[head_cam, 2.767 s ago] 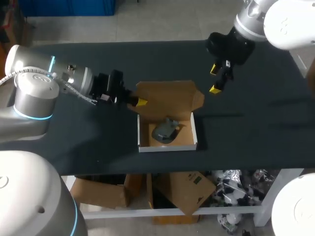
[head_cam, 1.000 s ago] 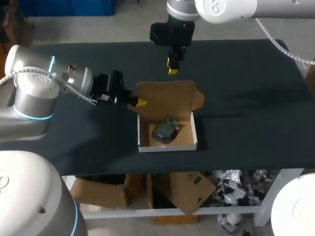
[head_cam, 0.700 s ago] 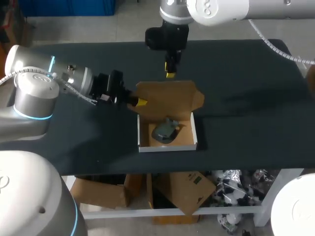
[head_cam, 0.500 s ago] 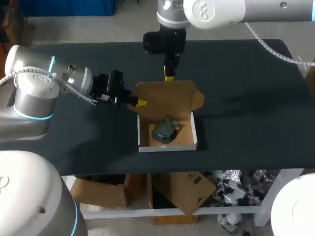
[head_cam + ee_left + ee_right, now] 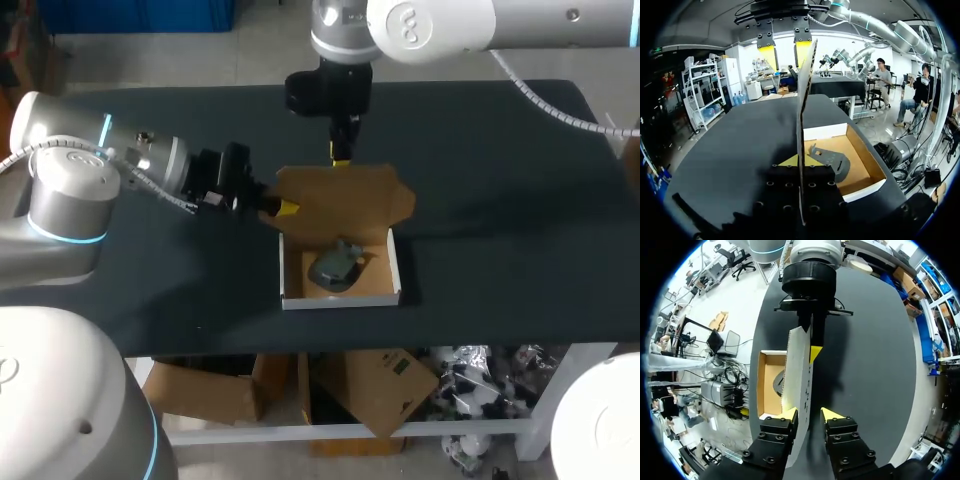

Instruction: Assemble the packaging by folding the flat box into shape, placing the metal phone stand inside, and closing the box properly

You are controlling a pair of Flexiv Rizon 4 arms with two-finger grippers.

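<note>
Over the middle of the dark table (image 5: 500, 200), the right gripper (image 5: 340, 154) hung just above the upper edge of the raised lid (image 5: 345, 205). It had swung in from the table's far right side over the preceding moments and then edged down toward the cardboard. Its fingers were parted and grasped nothing. In the right wrist view the lid's edge lay by one finger, and contact could not be told. The left gripper (image 5: 285, 208) had not moved, its fingers clenched on the lid's left edge and holding the panel upright. The box (image 5: 340, 299) sat unshifted near the table's front edge, open side up. The lid rose from its far wall, with its long axis running left to right across the table and its brown inner face toward the tray. The grey metal phone stand (image 5: 335, 266) lay inside the tray as before, its length slanting from the near left toward the far right.
</note>
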